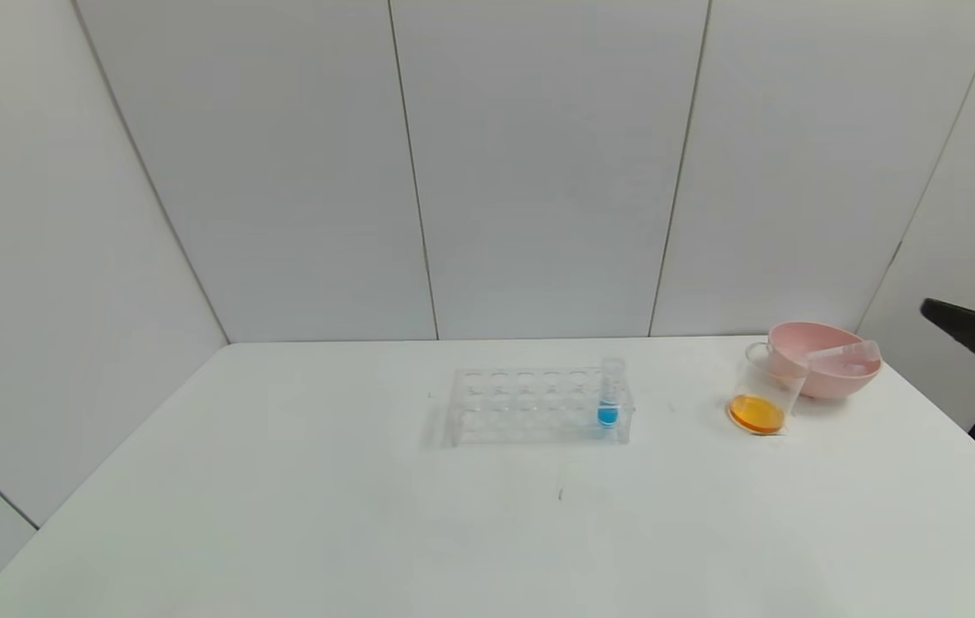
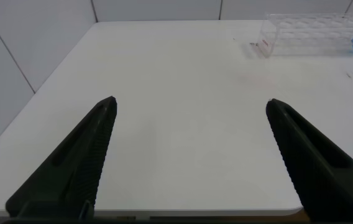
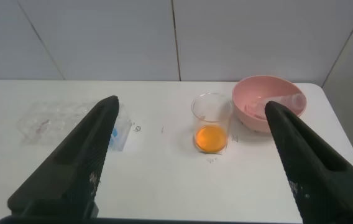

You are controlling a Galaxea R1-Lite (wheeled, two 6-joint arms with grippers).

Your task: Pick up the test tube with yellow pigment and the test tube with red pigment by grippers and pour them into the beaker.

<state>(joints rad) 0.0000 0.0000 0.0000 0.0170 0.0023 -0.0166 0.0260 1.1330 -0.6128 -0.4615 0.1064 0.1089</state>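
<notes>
Standing beside the pink bowl (image 1: 824, 359), the beaker (image 1: 764, 390) holds orange liquid; an empty tube lies in that bowl. The wrist views show the left gripper (image 2: 192, 106) and right gripper (image 3: 192, 106), both spread apart over the table (image 1: 281, 515). The rack (image 1: 539, 406) keeps a blue-tipped tube (image 1: 609, 395).

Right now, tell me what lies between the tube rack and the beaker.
Nothing: in the head view, only bare white table separates the rack from the beaker of orange liquid.

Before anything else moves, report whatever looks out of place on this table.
An emptied test tube lies tilted in the pink bowl instead of the rack. The beaker holds orange liquid; no spill is visible.
</notes>
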